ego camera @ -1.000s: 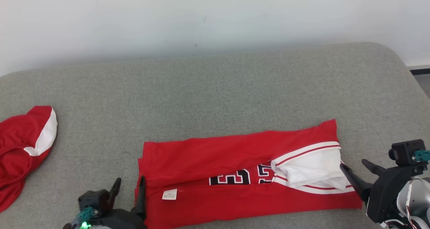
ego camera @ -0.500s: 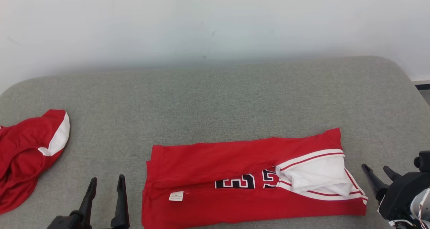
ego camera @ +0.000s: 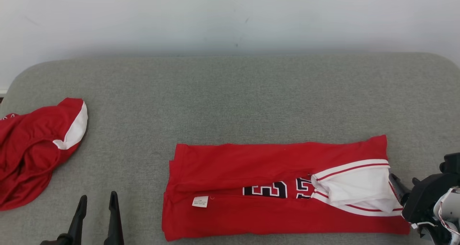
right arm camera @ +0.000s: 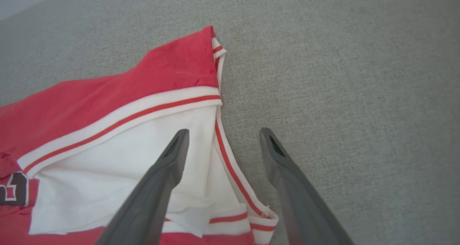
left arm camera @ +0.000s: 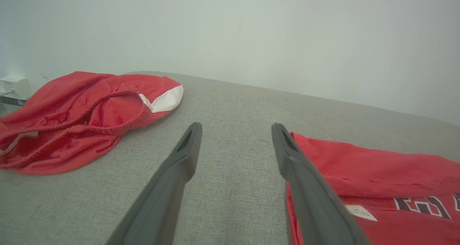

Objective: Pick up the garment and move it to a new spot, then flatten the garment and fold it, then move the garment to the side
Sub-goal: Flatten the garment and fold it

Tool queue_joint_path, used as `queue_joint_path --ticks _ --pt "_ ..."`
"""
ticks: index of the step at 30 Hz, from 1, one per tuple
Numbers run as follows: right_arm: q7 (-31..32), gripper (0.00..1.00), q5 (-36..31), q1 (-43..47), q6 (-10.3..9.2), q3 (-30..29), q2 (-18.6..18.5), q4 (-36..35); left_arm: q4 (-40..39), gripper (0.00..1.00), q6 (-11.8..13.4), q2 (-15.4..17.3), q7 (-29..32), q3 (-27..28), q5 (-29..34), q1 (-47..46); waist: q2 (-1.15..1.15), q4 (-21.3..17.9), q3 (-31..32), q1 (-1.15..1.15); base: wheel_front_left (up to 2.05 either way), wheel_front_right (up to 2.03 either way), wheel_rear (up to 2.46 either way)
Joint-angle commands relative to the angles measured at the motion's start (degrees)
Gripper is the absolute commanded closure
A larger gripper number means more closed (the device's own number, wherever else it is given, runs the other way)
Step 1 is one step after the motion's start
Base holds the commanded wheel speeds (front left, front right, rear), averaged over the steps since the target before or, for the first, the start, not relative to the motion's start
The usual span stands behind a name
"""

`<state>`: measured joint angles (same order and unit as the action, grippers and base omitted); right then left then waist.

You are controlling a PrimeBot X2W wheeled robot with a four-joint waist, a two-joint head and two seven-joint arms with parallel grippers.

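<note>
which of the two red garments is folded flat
The jersey with black numbers, lying in a long strip; the other red garment at left is crumpled.

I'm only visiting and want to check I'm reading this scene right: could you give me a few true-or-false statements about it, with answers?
The red jersey lies folded in a long strip on the grey cushion. True.
The left gripper is clamped on the jersey. False: it stands open beside it, holding nothing.
The right gripper is open at the jersey's white-trimmed end. True.
The second red garment lies on the robot's right. False: it lies on its left.
The jersey's small white label faces up. True.
</note>
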<state>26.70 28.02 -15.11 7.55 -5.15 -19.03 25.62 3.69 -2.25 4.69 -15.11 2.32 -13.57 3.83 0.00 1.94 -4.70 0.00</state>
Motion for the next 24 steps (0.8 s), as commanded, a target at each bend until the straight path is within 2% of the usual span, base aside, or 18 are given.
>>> queue_joint_path --ticks 1,12,21,22,23,24 --pt "0.0 0.00 -0.5 -1.0 -0.14 -0.2 0.7 1.4 0.3 0.00 -0.6 -0.3 0.0 0.5 0.8 -0.2 0.00 1.0 -1.0 0.00 0.00 0.00 0.00" --pt "0.8 0.00 -3.8 -4.8 -0.14 -2.1 3.2 10.3 1.0 0.00 -2.2 -1.5 0.0 1.5 2.1 -1.8 0.00 3.5 -3.1 0.00 0.00 0.00 0.00" --pt "4.2 0.00 -3.5 -5.4 0.08 0.0 5.7 13.1 1.0 0.00 -2.1 -1.7 0.0 0.9 2.5 -2.4 0.00 3.8 -3.7 0.00 0.00 0.00 0.00" --pt "4.4 0.67 -3.3 -5.4 0.09 0.2 5.5 12.9 1.0 0.00 -2.0 -1.7 0.0 0.8 2.4 -2.3 0.00 3.7 -3.7 0.00 0.00 0.00 0.00" --pt "3.9 0.98 -3.2 -5.4 0.08 0.2 5.3 12.7 0.9 0.00 -2.0 -1.8 0.0 0.8 2.4 -2.3 0.00 3.6 -3.6 0.00 0.00 0.00 0.00" --pt "3.3 1.00 -3.2 -5.5 0.07 -0.1 5.0 12.5 0.9 0.00 -1.9 -1.8 0.0 0.8 2.4 -2.1 0.00 3.5 -3.6 0.00 0.00 0.00 0.00"
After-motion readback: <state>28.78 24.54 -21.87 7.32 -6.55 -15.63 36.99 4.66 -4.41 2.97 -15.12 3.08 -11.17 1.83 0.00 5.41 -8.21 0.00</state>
